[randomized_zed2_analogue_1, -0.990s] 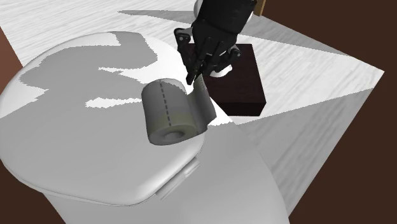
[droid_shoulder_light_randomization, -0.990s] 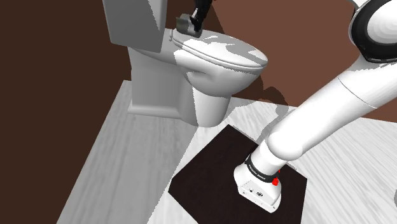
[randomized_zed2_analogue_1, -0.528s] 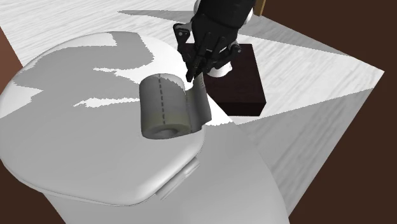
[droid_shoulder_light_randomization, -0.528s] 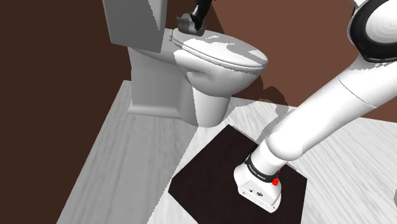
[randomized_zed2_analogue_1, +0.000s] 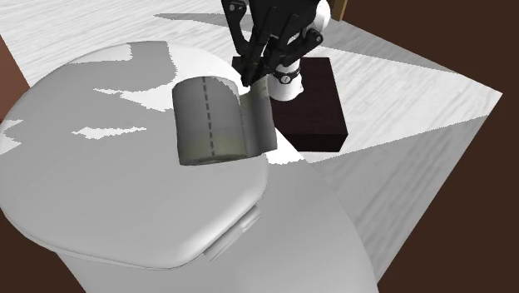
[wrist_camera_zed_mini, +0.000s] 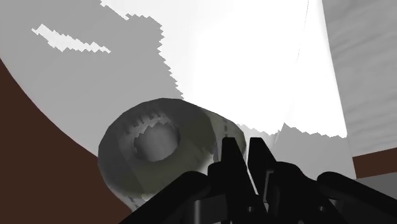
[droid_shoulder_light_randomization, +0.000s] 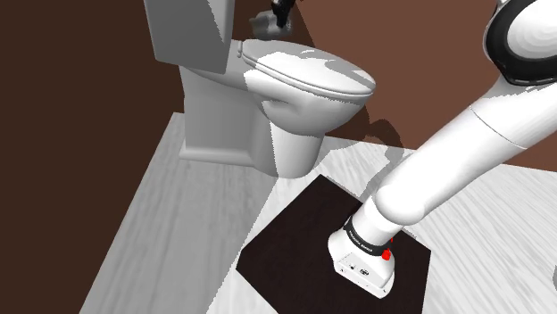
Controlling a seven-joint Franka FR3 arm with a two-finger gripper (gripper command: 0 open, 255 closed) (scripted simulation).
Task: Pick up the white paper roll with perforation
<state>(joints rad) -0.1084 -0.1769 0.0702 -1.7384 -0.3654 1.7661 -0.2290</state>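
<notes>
A grey-white paper roll [randomized_zed2_analogue_1: 212, 121] with a dashed perforation line hangs just above the toilet lid [randomized_zed2_analogue_1: 100, 200], tilted. My black gripper [randomized_zed2_analogue_1: 252, 81] is shut on the roll's loose end sheet, right above the roll. In the shoulder view the roll [droid_shoulder_light_randomization: 264, 20] and the gripper [droid_shoulder_light_randomization: 280, 9] are near the top edge, over the back of the toilet seat [droid_shoulder_light_randomization: 308, 73]. In the wrist view the roll's hollow core [wrist_camera_zed_mini: 156, 143] faces the camera, and the gripper [wrist_camera_zed_mini: 245, 151] clasps the thin sheet beside it.
The toilet tank [droid_shoulder_light_randomization: 183, 36] stands just to the shoulder view's left of the roll. A brown wall lies behind. The dark stand [droid_shoulder_light_randomization: 295, 245] carries the arm's base [droid_shoulder_light_randomization: 361, 254] on a pale plank floor [droid_shoulder_light_randomization: 178, 223].
The gripper has risen with the roll hanging from its sheet. The roll has left the lid and swung, so its end face has turned away from the second exterior view.
</notes>
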